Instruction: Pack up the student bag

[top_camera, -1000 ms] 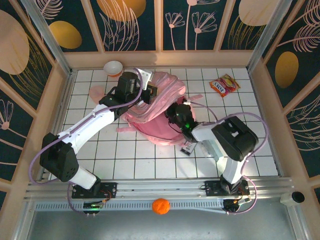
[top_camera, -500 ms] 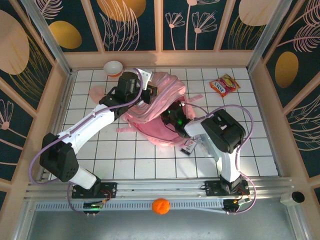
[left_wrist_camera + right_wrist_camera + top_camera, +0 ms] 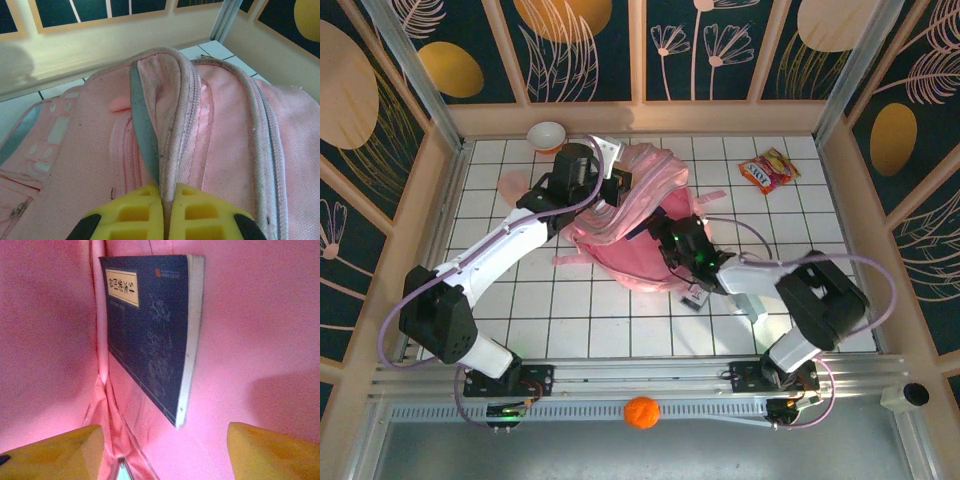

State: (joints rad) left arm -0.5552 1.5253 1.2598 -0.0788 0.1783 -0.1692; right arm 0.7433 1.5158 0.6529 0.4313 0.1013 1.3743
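The student bag [image 3: 635,205] is a big pink backpack lying in the middle of the tiled table. My left gripper [image 3: 607,187] is shut on the bag's top zipper rim [image 3: 172,125] and holds the opening up; its yellow fingers [image 3: 200,210] pinch the white trim and a grey strap. My right gripper [image 3: 665,235] reaches into the bag's mouth. In the right wrist view it [image 3: 165,460] stands open inside the pink lining [image 3: 250,340], with nothing between its yellow fingers [image 3: 55,452]. A dark blue book [image 3: 150,335] lies just beyond them, apart from both.
A snack packet [image 3: 769,170] lies at the back right. A small bowl [image 3: 547,134] stands at the back left, with a pink flap of the bag nearby. A small dark item [image 3: 695,296] lies by the bag's near corner. An orange ball [image 3: 640,411] sits on the front rail.
My right gripper has opened and let go of the blue book inside the bag. The right arm's elbow has swung out to the right. The left arm has kept its hold.
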